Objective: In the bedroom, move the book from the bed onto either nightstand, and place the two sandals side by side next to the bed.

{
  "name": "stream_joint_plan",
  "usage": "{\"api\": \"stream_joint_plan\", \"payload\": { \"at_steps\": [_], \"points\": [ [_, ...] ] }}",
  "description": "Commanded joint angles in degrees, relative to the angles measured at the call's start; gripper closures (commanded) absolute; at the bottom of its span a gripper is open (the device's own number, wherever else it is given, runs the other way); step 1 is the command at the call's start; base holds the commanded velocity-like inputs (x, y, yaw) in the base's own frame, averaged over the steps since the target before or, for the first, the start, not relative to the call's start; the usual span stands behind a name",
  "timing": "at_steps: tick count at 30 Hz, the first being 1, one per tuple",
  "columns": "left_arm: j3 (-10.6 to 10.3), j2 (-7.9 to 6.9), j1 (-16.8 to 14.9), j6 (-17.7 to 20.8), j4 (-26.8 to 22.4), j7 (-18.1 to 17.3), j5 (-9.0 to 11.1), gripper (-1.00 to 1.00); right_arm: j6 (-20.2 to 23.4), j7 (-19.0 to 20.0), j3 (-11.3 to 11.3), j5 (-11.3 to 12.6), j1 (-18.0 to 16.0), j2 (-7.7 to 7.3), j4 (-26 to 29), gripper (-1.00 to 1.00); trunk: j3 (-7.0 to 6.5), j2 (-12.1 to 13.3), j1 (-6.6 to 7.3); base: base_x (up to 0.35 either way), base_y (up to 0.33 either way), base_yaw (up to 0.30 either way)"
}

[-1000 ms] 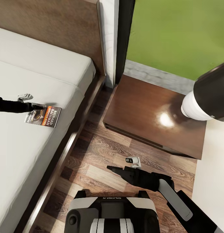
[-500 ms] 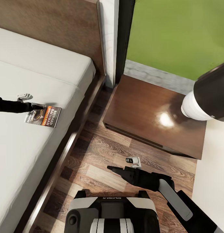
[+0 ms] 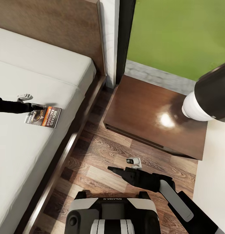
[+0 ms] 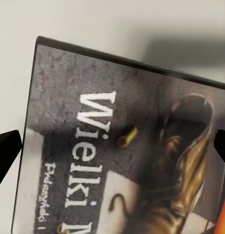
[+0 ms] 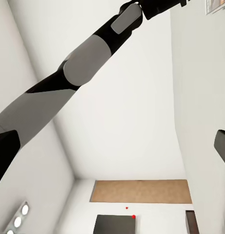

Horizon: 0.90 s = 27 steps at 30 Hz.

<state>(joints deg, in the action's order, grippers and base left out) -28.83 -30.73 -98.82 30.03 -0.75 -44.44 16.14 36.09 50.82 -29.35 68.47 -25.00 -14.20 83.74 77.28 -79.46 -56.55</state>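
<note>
A: Where is the paperback book [image 3: 43,116]?

B: Flat on the bed [image 3: 34,156], on the smooth grey-beige mattress, a little in from the mattress's long side edge. The left gripper [image 3: 30,106] reaches in from the left of the head view and its tip meets the book's near end.

A: Is it clamped on the cover?

B: In the left wrist view the two dark fingertips [image 4: 6,151] stand wide apart, one just off the book's edge, the other over its cover, with pale mattress showing past its dark edge. Nothing is pinched between them.

A: And the other arm?

B: The right gripper [image 3: 110,168] hangs over the wood-plank floor [image 3: 93,169], in front of the robot's base. It is wide open; its wrist view shows one dark fingertip [image 5: 222,146] at each side of the picture.

A: How much room is there to move?

B: A strip of grained plank floor runs between the bed's dark wooden side rail and the nightstand [image 3: 151,113]. The nightstand is a glossy reddish-brown oblong top with a bright glare spot, set just beside the headboard [image 3: 60,22] corner. Behind it is a dark window frame [image 3: 124,35] with green lawn beyond.
</note>
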Motion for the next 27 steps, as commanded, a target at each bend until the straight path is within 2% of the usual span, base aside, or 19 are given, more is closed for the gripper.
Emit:
{"api": "stream_joint_plan", "payload": {
  "at_steps": [1, 27],
  "points": [
    [-0.1, -0.04, 0.0, 0.8, 0.0, -0.2, 0.8, -1.00, 0.4, -0.1, -0.1, 0.5, 0.0, -0.04, 0.0, -1.00, 0.03, 0.0, -0.20, 0.000, 0.000, 0.000],
    [-0.1, -0.07, 0.0, 1.0, 0.0, 0.1, 0.8, -1.00, 0.4, -0.1, -0.1, 0.5, 0.0, -0.04, 0.0, -1.00, 0.03, 0.0, -0.20, -0.018, 0.000, 0.000]
  ]
}}
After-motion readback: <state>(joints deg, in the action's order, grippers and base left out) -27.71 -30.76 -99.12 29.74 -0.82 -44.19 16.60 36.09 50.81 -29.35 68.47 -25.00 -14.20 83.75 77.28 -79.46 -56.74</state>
